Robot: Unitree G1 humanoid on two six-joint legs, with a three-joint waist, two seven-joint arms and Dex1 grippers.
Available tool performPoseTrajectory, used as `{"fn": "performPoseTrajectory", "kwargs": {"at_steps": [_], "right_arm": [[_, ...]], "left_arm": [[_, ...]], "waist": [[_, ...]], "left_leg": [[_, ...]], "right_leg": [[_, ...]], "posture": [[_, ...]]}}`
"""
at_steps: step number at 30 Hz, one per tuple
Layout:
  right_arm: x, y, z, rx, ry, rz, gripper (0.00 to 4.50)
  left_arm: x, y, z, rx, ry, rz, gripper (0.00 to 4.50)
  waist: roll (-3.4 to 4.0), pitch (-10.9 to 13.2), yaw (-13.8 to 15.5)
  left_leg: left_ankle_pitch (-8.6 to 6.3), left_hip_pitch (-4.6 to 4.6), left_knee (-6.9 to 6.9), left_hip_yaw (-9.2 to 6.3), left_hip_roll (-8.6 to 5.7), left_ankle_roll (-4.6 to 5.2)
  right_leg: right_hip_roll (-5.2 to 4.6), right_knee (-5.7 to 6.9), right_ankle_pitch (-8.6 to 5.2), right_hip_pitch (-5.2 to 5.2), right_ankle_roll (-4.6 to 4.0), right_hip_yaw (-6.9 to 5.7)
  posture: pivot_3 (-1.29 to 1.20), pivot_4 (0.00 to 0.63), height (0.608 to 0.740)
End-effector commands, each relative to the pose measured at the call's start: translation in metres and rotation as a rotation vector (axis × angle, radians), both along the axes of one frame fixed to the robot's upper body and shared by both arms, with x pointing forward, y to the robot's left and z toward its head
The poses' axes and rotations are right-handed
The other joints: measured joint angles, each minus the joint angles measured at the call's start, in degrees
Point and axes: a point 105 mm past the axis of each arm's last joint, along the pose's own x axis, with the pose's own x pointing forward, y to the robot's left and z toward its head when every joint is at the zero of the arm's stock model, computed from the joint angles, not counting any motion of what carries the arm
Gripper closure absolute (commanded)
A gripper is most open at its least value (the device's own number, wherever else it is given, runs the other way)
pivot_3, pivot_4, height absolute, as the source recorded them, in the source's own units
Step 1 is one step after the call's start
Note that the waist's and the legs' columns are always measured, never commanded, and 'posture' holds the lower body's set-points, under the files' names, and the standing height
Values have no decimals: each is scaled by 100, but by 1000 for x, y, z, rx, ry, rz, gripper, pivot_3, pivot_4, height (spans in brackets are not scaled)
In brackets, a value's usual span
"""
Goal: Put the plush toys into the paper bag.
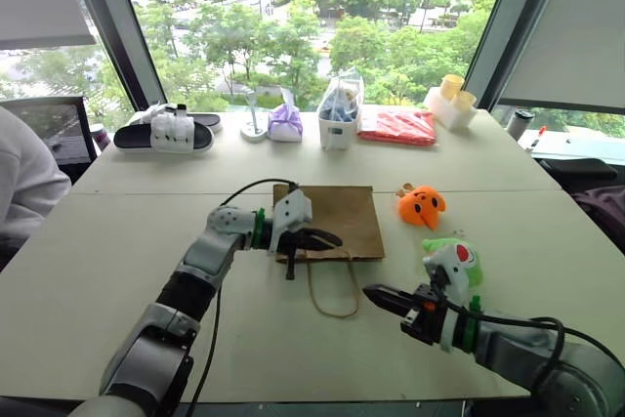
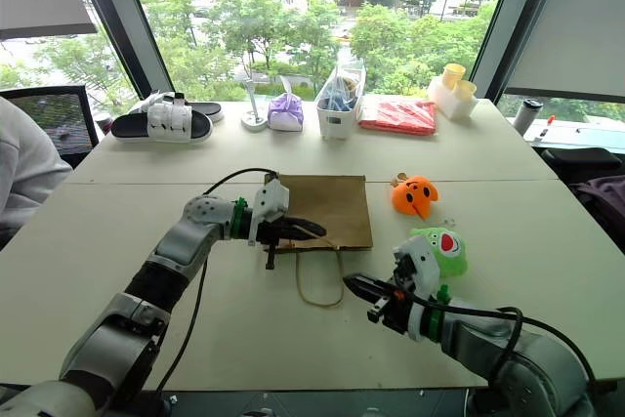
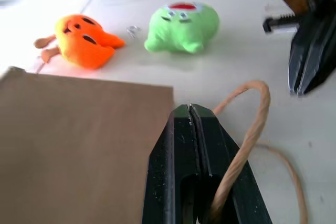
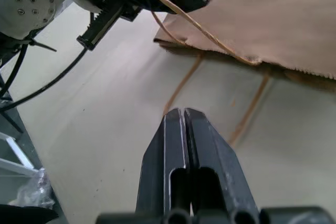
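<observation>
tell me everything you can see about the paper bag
The paper bag is plain brown kraft paper, lying flat and closed on the white table, mouth edge toward the robot. Two thin beige twine handles: one loops loose on the tabletop, the other runs through the shut left gripper at the mouth edge. The toys lie apart from it.

Bright daylight, all from the windows across the upper part of the head frames; trees outside slightly washed out. Worktop evenly lit, shadows soft and faint. Head views sharp, mild bending of the window frames at the left and right edges. In my left wrist view my fingers are soft at the bottom; worktop glares white in the upper left. Right wrist view: my fingers blurred, dim lower left corner.
</observation>
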Motion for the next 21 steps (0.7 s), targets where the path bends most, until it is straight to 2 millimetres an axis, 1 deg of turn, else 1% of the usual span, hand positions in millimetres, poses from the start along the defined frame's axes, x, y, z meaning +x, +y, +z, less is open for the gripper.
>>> {"fn": "performPoseTrajectory", "kwargs": {"at_steps": [1, 4, 7, 10, 12, 16, 21], "right_arm": [[15, 9, 5, -15, -78, -28, 4500], [24, 17, 6, -21, -114, -33, 4500], [40, 25, 4, -36, -148, -61, 4500], [55, 25, 3, -61, -199, -118, 4500], [64, 23, 3, -57, -222, -171, 4500], [71, 23, -4, -69, -230, -208, 4500], [82, 22, -8, -77, -248, -256, 4500]], "left_arm": [[1, -6, 33, -102, -10, 28, 4491], [-1, -10, 43, -147, 22, 35, 4491], [-2, -11, 53, -207, 74, 45, 4491], [-2, -10, 63, -266, 131, 65, 4491], [-6, -9, 66, -286, 163, 57, 4491], [-14, -12, 66, -314, 221, 52, 4491], [-21, -19, 77, -417, 346, 52, 4491]], "waist": [[1, -1, -4], [1, -1, -3], [1, -1, -14], [2, -1, -37], [1, -1, -75], [2, -2, -113], [3, -2, -118]], "left_leg": [[1, 0, -1, -1, 0, -2], [3, 0, -2, -1, -1, -6], [6, -1, -2, -1, -1, -10], [9, 0, -2, 0, -1, -15], [10, 1, -2, -2, -1, -16], [11, 1, -4, -3, -2, -18], [13, 2, -3, -7, -1, -22]], "right_leg": [[1, 0, 0, 1, 0, -1], [2, 2, 0, -2, 0, -1], [4, 2, 0, -3, 0, 0], [5, 6, 0, -4, 0, 0], [6, 12, 0, -5, 0, 0], [6, 17, 0, -10, 0, 2], [6, 27, 0, -15, -1, 5]], "posture": [[0, 150, 740], [0, 150, 740], [0, 150, 740], [0, 150, 740], [0, 150, 740], [0, 150, 740], [0, 150, 740]]}}
